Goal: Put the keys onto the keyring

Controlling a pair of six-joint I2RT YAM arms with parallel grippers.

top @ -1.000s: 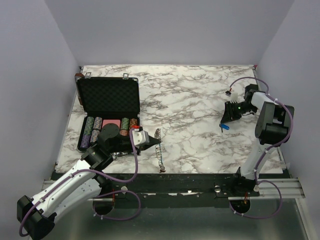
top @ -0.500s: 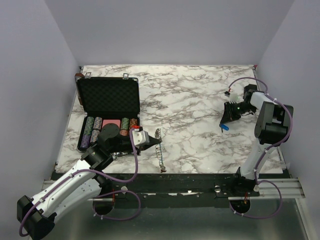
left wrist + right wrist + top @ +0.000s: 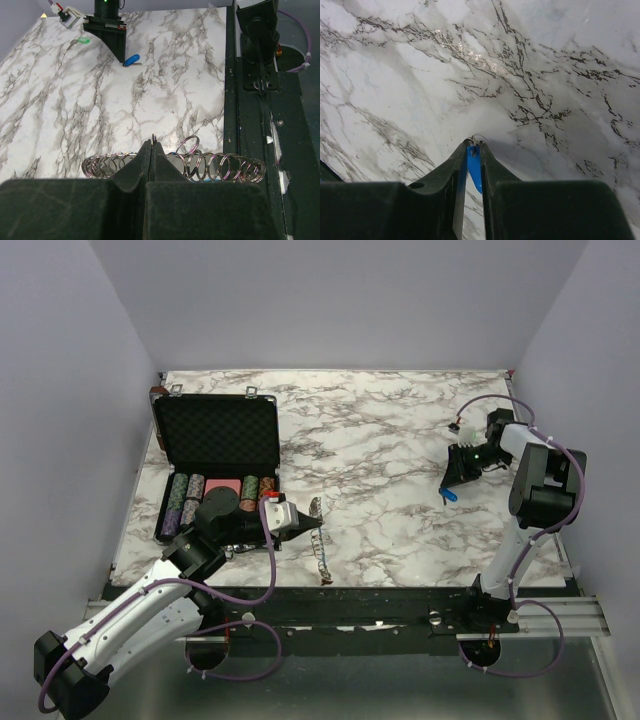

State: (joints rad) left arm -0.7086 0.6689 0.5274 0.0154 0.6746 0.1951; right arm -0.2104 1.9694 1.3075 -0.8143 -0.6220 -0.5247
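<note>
- Mostly open marble table between the arms; keyring hangs in the air from the left gripper.
- left gripper is pinched closed on one ring.
- right gripper is narrow, closing around the blue key; green key lies nearby.
- Barely anything has shifted in half a second.
- Open black case far left; lilac walls.
</note>
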